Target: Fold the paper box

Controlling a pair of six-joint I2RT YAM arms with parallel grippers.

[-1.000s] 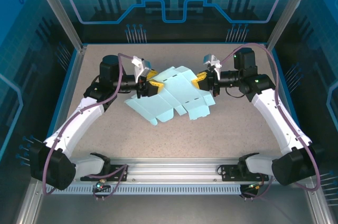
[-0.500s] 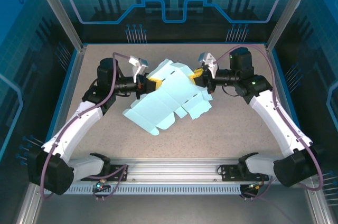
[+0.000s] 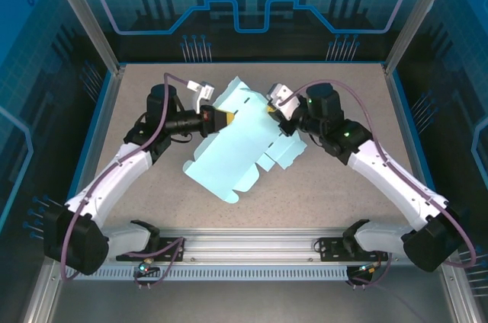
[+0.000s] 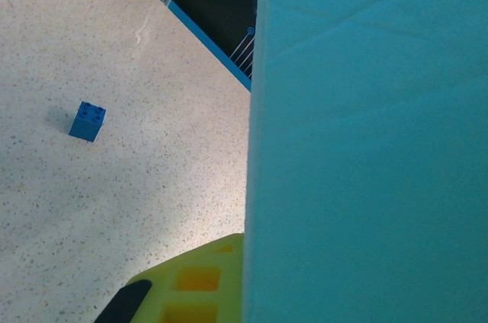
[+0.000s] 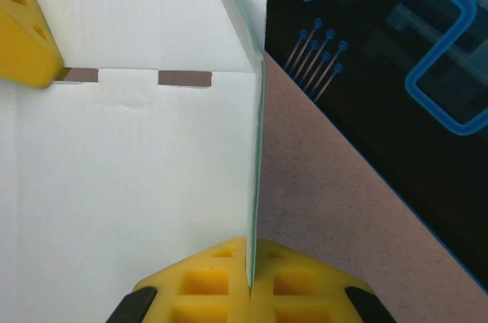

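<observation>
- Now the left gripper (image 3: 223, 118) is closed tight on the left edge of the paper box (image 3: 244, 144), and the right gripper (image 3: 271, 109) is pinched on its far edge.
- The pale blue sheet is held part lifted over the table (image 3: 305, 201), not yet folded.
- A flap seems to be getting bent up; next, a crease must be pressed.
- From the right wrist, the thin edge is seen between yellow pads (image 5: 206, 285); from the left wrist, a small blue brick (image 4: 88, 121).

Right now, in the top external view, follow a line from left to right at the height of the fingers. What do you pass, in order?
The left arm → left fingers → paper box → right fingers → right arm.
</observation>
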